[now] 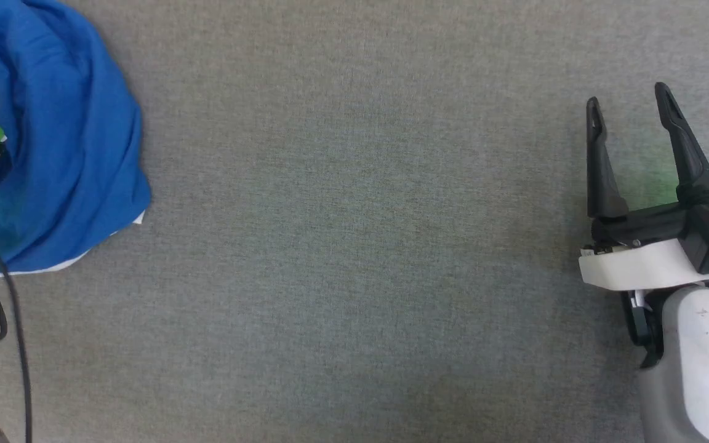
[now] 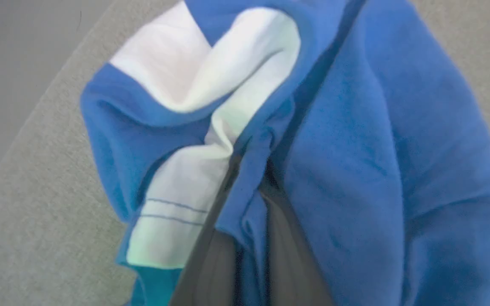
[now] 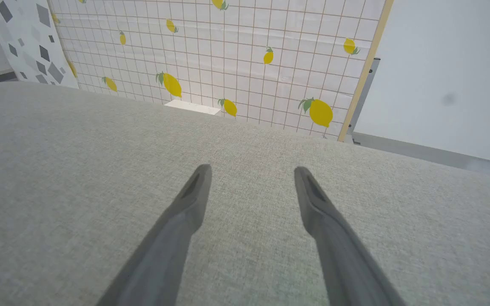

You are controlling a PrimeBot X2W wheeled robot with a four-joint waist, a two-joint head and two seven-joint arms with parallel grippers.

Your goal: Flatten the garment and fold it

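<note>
Left tool (image 2: 251,166) is pinched narrow on a fold of the blue shorts (image 1: 65,135), bunched at the far left of the worktop (image 1: 354,246). Right tool (image 1: 628,95) hangs spread wide at the right.

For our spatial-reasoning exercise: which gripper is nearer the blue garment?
Left. The left gripper pinches folds of the garment; the right gripper hovers open, far across the grey surface.

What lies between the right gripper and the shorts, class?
Just a bare grey cloth surface, as the head view shows: the shorts sit at far left, the right gripper at far right.
</note>
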